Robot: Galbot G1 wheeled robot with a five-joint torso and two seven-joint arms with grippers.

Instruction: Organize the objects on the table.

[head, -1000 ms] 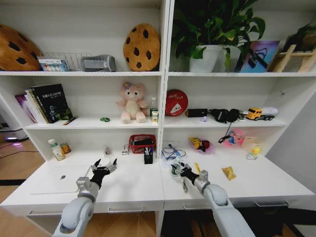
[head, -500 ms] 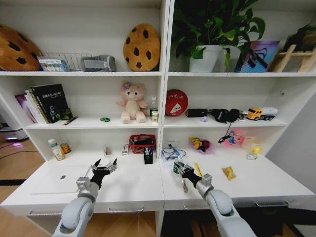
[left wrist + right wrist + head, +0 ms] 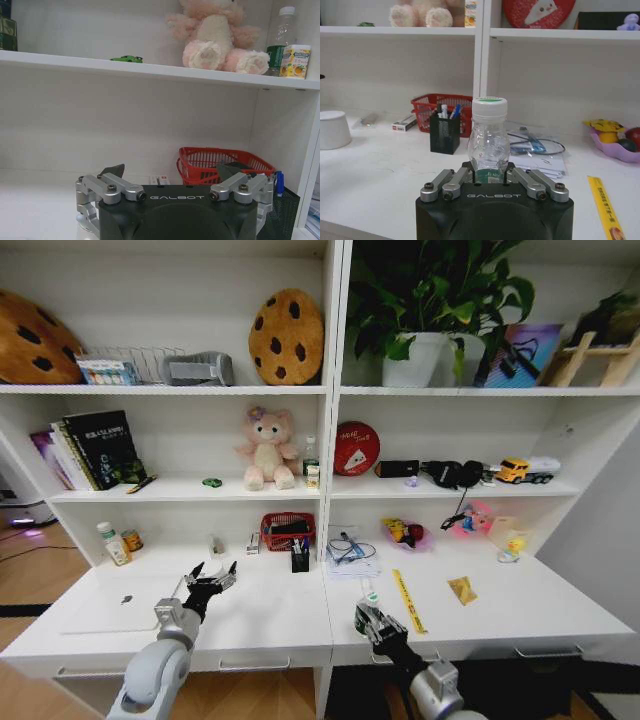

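My right gripper [image 3: 369, 618] is raised over the front edge of the white table [image 3: 270, 625], right of centre. It is shut on a small clear bottle [image 3: 489, 134] with a white cap and a green label, held upright. Left of centre, my left gripper [image 3: 211, 576] hovers open over the table with nothing between its fingers. Beside it to the left, the silver laptop [image 3: 115, 605] lies flat. Blue and black pens [image 3: 448, 111] stand in a black holder [image 3: 300, 560]. On the shelf above, a tiny green object [image 3: 212, 481] rests left of the pink bear.
A red basket [image 3: 288, 530] stands at the back by the pen holder. Papers with a cable [image 3: 350, 555], a yellow ruler [image 3: 407, 601] and a pink dish of toys [image 3: 405, 533] lie on the right half. A white cup [image 3: 332, 129] sits near the left gripper.
My right gripper has drawn back from beside the papers to the table's front edge with the bottle in it, uncovering the yellow ruler. The left arm has not moved.
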